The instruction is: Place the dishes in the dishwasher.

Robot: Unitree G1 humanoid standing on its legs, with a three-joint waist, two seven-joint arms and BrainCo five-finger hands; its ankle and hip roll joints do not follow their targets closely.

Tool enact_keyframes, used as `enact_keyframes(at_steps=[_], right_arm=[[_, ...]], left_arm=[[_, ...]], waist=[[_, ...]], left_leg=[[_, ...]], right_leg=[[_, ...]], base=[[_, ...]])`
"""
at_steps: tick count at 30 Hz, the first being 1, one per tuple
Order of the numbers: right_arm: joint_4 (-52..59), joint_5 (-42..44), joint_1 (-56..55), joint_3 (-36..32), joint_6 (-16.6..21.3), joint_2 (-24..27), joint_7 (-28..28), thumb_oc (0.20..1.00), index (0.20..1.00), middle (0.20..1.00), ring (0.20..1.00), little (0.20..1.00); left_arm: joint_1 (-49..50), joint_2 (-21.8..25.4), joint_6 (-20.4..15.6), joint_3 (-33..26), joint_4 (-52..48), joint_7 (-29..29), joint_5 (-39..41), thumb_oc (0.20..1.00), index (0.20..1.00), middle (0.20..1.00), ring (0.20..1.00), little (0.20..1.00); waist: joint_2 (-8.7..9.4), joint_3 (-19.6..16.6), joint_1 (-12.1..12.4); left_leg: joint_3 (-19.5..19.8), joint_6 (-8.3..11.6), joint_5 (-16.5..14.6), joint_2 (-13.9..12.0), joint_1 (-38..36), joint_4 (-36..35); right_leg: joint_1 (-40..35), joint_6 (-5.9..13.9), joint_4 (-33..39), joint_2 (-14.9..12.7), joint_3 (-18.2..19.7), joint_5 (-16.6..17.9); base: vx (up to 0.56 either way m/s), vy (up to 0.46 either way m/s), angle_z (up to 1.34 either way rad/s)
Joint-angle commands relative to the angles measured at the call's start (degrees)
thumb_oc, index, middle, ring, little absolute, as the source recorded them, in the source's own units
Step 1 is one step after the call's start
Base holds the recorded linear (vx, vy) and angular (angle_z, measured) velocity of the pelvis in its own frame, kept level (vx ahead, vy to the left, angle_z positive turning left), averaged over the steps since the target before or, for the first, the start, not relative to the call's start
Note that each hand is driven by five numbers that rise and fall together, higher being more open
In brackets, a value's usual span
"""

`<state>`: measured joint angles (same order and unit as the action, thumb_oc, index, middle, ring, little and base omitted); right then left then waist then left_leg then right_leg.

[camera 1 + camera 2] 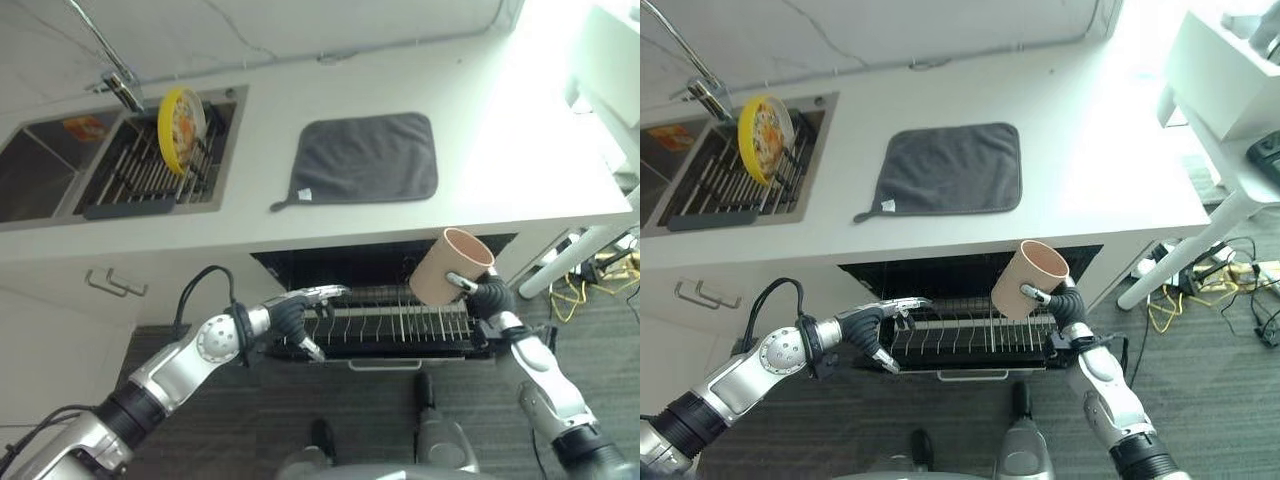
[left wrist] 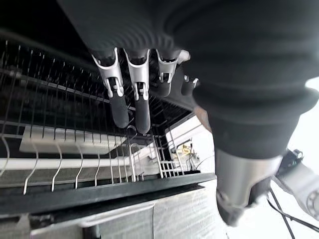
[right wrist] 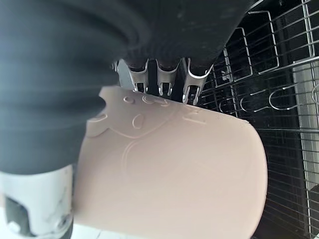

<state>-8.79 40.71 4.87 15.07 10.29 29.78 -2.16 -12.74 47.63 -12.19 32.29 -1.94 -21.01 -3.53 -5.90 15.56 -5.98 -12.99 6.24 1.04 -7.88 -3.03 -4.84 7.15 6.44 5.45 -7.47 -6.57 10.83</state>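
My right hand (image 1: 484,296) is shut on a tan cup (image 1: 450,264), held tilted with its mouth up above the right end of the pulled-out dishwasher rack (image 1: 385,325). Up close, the cup (image 3: 169,169) has my fingers (image 3: 164,79) curled round its far side. Over the left end of the rack, my left hand (image 1: 290,315) reaches with straight fingers (image 2: 128,102) and holds nothing. A yellow plate (image 1: 180,125) stands on edge in the sink's drying rack (image 1: 150,170).
A grey cloth mat (image 1: 365,158) lies on the white counter (image 1: 510,150). The sink (image 1: 40,170) and tap (image 1: 120,85) are at the far left. Cabinet handles (image 1: 112,285) sit left of the dishwasher. Yellow cables (image 1: 590,280) lie on the floor at right.
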Motion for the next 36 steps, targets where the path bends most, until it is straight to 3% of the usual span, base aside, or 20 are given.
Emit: enact_keyframes(at_steps=[1,10,18,30,36], right_arm=[[3.2,-0.5,4.7,0.2,1.4,-0.6,2.1,0.200,0.200,0.200,0.200,0.200],[-3.6,-9.9,6.1,3.2,-0.8,0.0,3.8,0.200,0.200,0.200,0.200,0.200],[-8.9,-12.0,10.5,6.1,-3.4,-0.3,4.9,0.200,0.200,0.200,0.200,0.200],[-18.1,-13.4,20.1,8.7,-7.5,0.1,1.4,0.200,0.200,0.200,0.200,0.200],[-26.7,-10.5,27.1,7.8,-8.6,0.8,-3.1,0.200,0.200,0.200,0.200,0.200]], left_arm=[[-5.6,3.9,-1.1,1.1,-1.2,-0.2,-1.2,1.000,1.000,1.000,1.000,1.000],[-7.3,3.5,-0.5,1.8,-1.8,-3.1,-4.9,1.000,1.000,1.000,1.000,1.000],[-10.7,4.5,-1.5,3.1,-2.6,-5.5,-5.8,1.000,1.000,1.000,1.000,1.000],[-16.8,5.1,-1.5,5.5,-3.1,-8.3,-5.0,1.000,1.000,1.000,1.000,1.000],[-20.5,5.0,-0.7,7.5,-2.2,-7.4,-6.1,1.000,1.000,1.000,1.000,1.000]], waist=[[2.73,1.2,-0.4],[2.94,2.5,0.1],[2.88,4.3,1.1],[2.79,5.8,3.3],[2.32,6.7,4.7]], left_leg=[[1.7,-0.38,0.7,-1.9,2.2,0.3],[2.2,-0.02,0.8,-1.9,3.4,0.4],[3.2,0.19,1.0,-1.6,4.9,0.5],[4.5,0.47,1.0,-1.5,6.4,0.7],[5.6,0.77,1.1,-1.4,7.4,1.2]], right_leg=[[-4.5,5.73,-2.0,-6.5,-0.7,-6.0],[-3.9,5.63,-1.5,-6.8,-1.4,-5.9],[-3.2,5.53,-1.3,-7.0,-1.7,-5.6],[-2.7,5.59,-1.1,-7.6,-3.1,-5.4],[-2.6,5.24,-1.3,-7.4,-3.7,-5.6]], base=[[0.00,0.000,0.00],[0.00,-0.001,0.00],[-0.03,-0.011,0.04],[0.00,-0.008,0.04],[0.00,-0.007,0.06]])
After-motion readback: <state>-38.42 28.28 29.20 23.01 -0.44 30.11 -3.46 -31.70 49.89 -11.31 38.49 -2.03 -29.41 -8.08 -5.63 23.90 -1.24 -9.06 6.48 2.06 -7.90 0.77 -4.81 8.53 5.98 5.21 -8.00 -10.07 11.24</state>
